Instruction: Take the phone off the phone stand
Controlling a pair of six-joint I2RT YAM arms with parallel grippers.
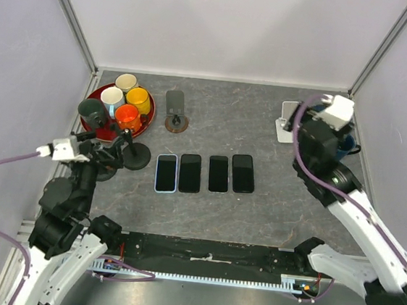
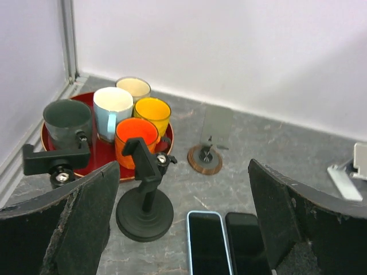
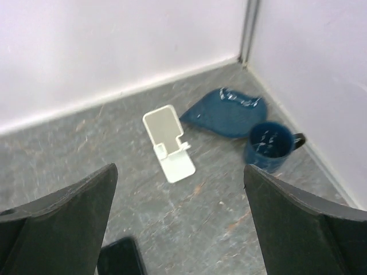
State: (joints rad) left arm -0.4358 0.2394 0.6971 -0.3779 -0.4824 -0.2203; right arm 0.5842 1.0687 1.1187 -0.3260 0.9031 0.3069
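Observation:
Four phones lie flat in a row mid-table: a light-blue-cased phone [image 1: 166, 173] and three black ones [image 1: 190, 173] [image 1: 219, 174] [image 1: 243, 173]. No stand holds a phone. A black stand [image 1: 136, 156] [image 2: 144, 209] stands left of the row, a wood-based stand [image 1: 176, 123] [image 2: 205, 158] behind it, and a white stand [image 1: 286, 125] [image 3: 172, 146] at the back right. My left gripper [image 1: 108, 156] [image 2: 183, 166] is open and empty beside the black stand. My right gripper [image 3: 179, 169] is open and empty above the white stand; its fingertips are hidden in the top view.
A red tray [image 1: 97, 127] with several cups sits at the back left. A second black clamp stand [image 2: 57, 160] stands by it. A blue cup [image 3: 269, 146] and a blue dish [image 3: 226, 112] sit in the back right corner. Walls close three sides.

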